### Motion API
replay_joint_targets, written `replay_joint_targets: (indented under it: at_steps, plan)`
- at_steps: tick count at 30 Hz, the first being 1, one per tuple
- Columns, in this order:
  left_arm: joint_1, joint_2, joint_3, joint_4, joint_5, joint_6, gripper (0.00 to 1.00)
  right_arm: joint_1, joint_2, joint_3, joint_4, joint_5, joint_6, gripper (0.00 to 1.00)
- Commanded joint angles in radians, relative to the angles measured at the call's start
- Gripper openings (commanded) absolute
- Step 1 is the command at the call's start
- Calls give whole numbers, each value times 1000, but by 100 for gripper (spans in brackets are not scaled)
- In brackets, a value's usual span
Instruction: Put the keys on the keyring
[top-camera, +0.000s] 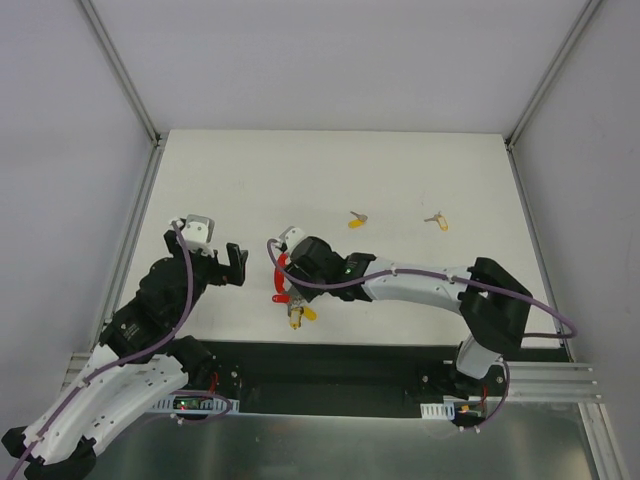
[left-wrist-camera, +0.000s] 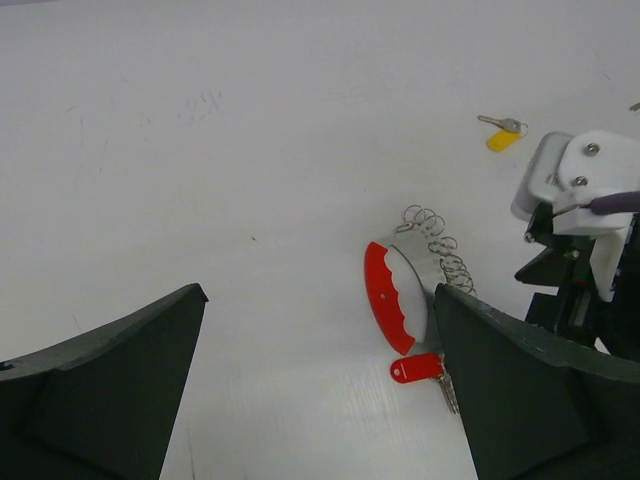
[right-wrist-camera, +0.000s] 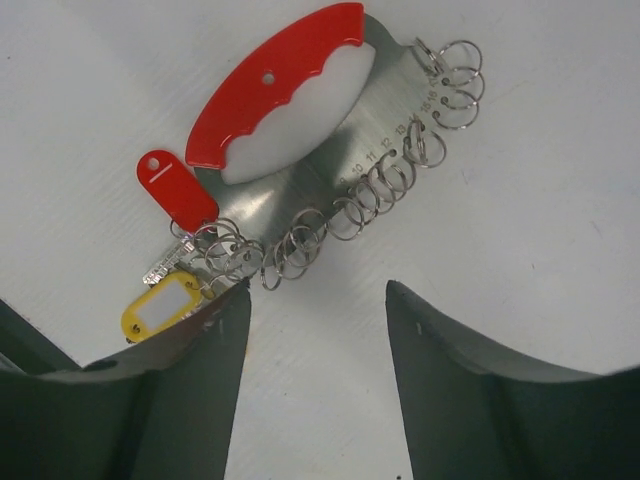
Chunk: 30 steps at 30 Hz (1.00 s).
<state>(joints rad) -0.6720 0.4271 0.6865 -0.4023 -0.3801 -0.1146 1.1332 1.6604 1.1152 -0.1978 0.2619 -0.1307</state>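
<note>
Near the table's front edge: keyring (right-wrist-camera: 290, 90) under right gripper (right-wrist-camera: 315, 300)

At front centre of the table (top-camera: 400, 170) the keyring lies flat, showing a red curved grip, a metal plate and a row of small rings. A red tag (right-wrist-camera: 175, 187) and a yellow tag (right-wrist-camera: 160, 308) hang at one end. Directly above it, the right gripper has its jaws partly apart with only bare table between them. One finger tip appears to overlap the yellow tag; contact cannot be confirmed. Just left of the keyring, the left gripper (left-wrist-camera: 318, 295) has its jaws fully wide and holds nothing. Two keys (top-camera: 357, 220) (top-camera: 437, 220) with yellow heads lie farther back, well apart from the keyring.
</note>
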Motion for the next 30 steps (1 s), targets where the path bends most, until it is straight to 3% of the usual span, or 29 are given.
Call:
replay_joint_targets:
  at_steps: [1, 6, 9, 30]
  plan:
    - [17, -39, -7, 34, -29, 4, 99, 17, 44, 77, -35, 13, 31, 55]
    - [29, -39, -7, 34, -10, 0, 99, 22, 82, 90, -51, -21, 66, 33]
    - [34, -37, -7, 34, 0, -5, 99, 23, 114, 109, -69, -36, 71, 26]
    - [58, -28, -8, 33, 33, -13, 99, 23, 211, 155, -88, -98, 80, 17]
